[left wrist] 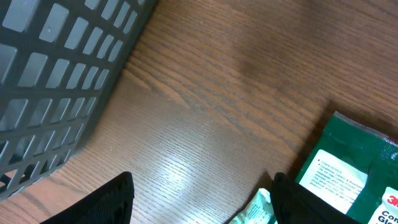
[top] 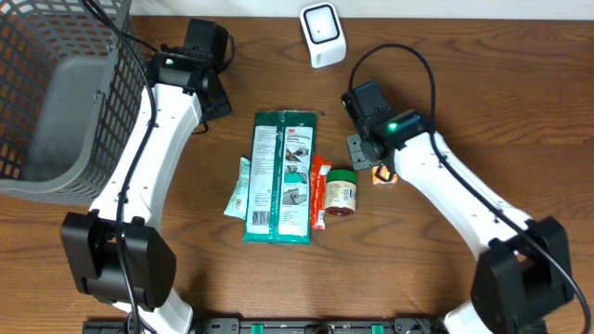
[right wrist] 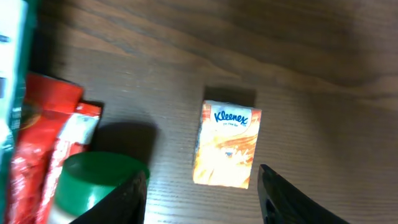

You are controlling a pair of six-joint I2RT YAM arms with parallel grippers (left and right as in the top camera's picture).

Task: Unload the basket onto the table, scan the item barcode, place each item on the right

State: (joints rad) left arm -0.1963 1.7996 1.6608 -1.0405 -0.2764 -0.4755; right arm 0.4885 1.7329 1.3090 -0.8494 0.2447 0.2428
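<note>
Right tool (right wrist: pixel 202 173), spread and empty, above the Kleenex pack (right wrist: pixel 227 144) on the desk (right wrist: pixel 323 81) near the green-lidded jar (right wrist: pixel 99 177); a skewed closure could nudge the light pack aside or catch the jar.

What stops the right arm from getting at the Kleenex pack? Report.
Nothing, it seems: probably yes. The pack lies alone on bare table just ahead of the open right fingers, with the jar off to one side, apart from it.
</note>
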